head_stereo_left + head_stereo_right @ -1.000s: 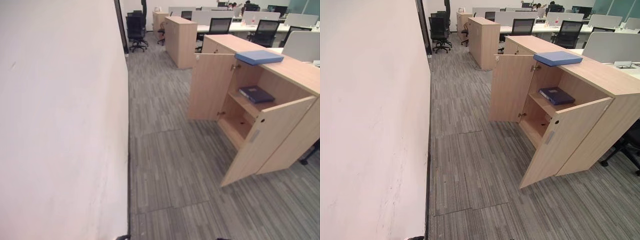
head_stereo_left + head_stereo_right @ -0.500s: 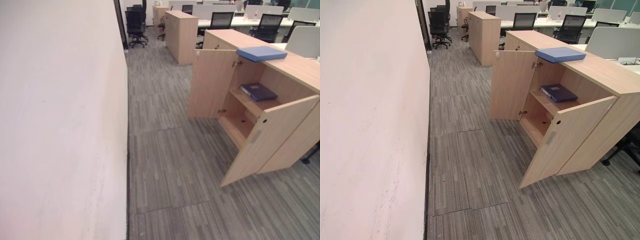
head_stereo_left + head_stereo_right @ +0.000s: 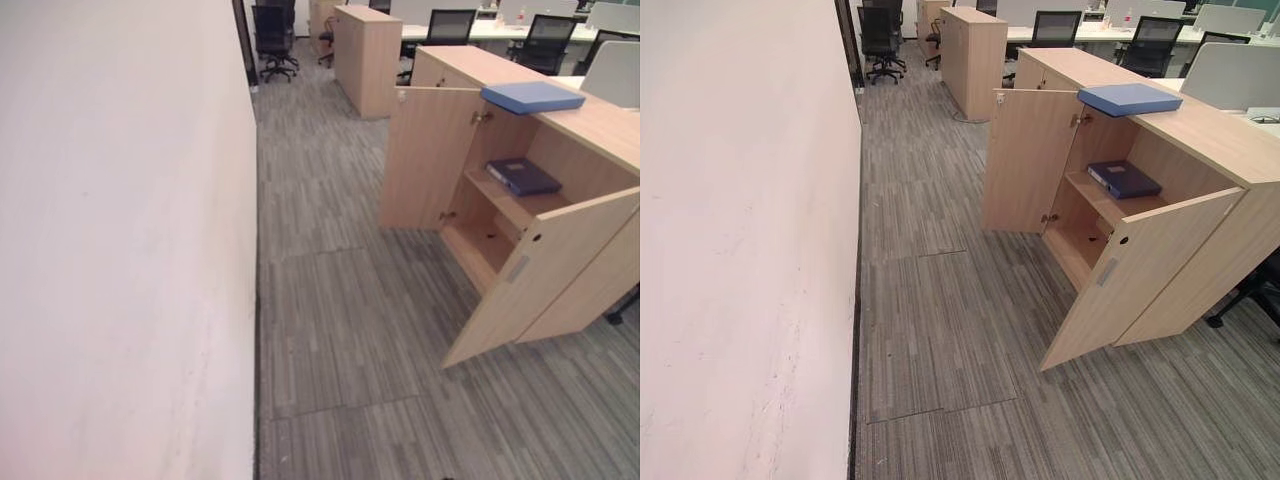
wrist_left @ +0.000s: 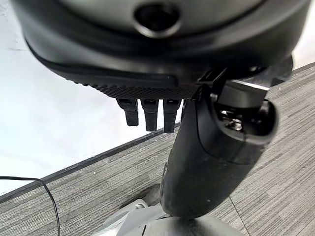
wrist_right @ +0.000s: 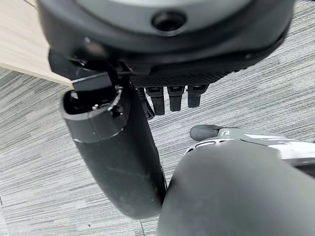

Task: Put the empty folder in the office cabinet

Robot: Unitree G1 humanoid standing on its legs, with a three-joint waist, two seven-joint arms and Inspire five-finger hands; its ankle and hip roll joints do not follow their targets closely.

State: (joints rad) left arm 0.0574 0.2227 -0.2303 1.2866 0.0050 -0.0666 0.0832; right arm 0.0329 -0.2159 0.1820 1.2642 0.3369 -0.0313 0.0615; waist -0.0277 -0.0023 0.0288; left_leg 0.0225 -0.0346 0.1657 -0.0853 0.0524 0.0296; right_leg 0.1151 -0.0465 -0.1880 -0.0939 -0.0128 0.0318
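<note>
A light blue folder [image 3: 532,96] lies flat on top of the wooden office cabinet [image 3: 604,132], at its front edge above the opening. Both cabinet doors stand open, the far door [image 3: 426,160] and the near door [image 3: 541,275]. Inside, a dark blue folder [image 3: 523,176] lies on the upper shelf; the lower shelf looks bare. My left hand [image 4: 157,54] hangs over the carpet beside the wall, fingers [image 4: 150,114] relaxed and holding nothing. My right hand [image 5: 167,44] hangs over the carpet too, fingers [image 5: 173,98] relaxed and empty. The cabinet stands some way ahead to my right.
A long white wall [image 3: 120,250] runs along my left. Grey carpet [image 3: 340,300] lies open between it and the cabinet. A second wooden cabinet [image 3: 365,60] stands further back, with black office chairs [image 3: 272,35] and desks behind it. A chair base [image 3: 1252,292] shows at far right.
The whole picture has shifted, so the camera has moved; the cabinet now sits a little higher in view. The folders and doors have not moved.
</note>
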